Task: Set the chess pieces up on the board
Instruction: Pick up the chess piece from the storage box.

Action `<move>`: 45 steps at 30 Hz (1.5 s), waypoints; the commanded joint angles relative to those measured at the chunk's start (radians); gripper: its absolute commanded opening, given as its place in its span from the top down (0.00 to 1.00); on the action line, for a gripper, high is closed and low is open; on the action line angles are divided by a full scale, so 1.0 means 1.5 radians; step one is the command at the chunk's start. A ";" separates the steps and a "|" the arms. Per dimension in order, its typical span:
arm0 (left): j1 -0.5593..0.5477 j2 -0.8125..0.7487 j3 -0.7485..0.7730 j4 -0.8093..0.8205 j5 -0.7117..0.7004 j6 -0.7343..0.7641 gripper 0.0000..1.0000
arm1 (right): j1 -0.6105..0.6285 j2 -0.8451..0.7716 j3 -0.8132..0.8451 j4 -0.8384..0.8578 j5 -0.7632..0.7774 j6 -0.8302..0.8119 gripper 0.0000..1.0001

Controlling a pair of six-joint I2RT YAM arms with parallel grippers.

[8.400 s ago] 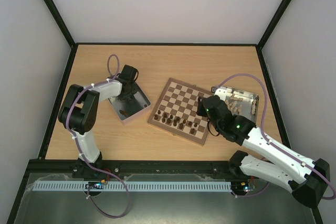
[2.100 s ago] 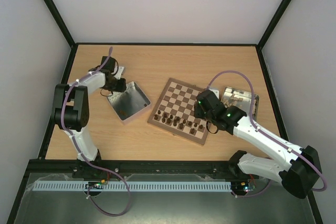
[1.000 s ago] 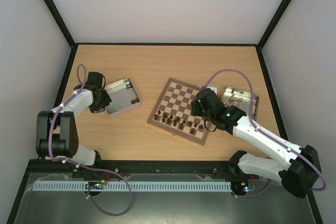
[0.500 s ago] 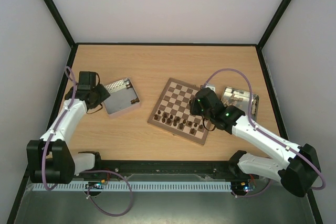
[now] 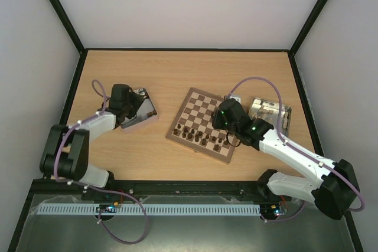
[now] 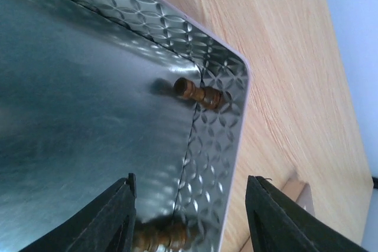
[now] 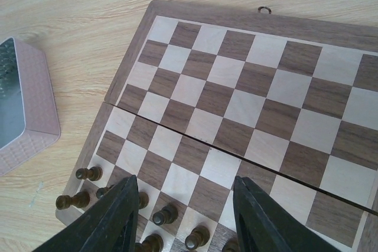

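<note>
Left gripper [image 6: 189, 182]: jaws apart, nothing clamped, hanging over corner of grey metal tray [image 6: 88, 87]. Right gripper [image 7: 184, 182]: jaws apart, empty, above near half of board [image 7: 236, 87].
Table [image 5: 177, 75]: light wood.
Board: centre of table, turned at slant; second tray [image 5: 269, 110] just beyond its right side.
Grey tray: left of board, well apart from it.
Chess pieces [image 5: 204, 137]: dark, upright, two rows on board's near edge. Two more lie flat in grey tray: one [image 6: 198, 92] at corner wall, one [image 6: 159, 237] beside left finger.
</note>
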 commanded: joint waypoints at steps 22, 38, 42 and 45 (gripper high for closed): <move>-0.025 0.248 0.104 0.154 -0.100 -0.221 0.53 | 0.002 -0.056 0.001 -0.025 0.054 0.020 0.57; -0.039 0.292 0.095 0.218 -0.137 -0.318 0.66 | 0.002 -0.070 0.003 -0.036 0.064 0.027 0.57; -0.040 0.307 0.098 0.223 -0.138 -0.333 0.67 | 0.001 -0.075 0.002 -0.040 0.070 0.028 0.57; -0.039 0.306 0.104 0.204 -0.146 -0.330 0.75 | 0.002 -0.081 0.002 -0.041 0.075 0.029 0.57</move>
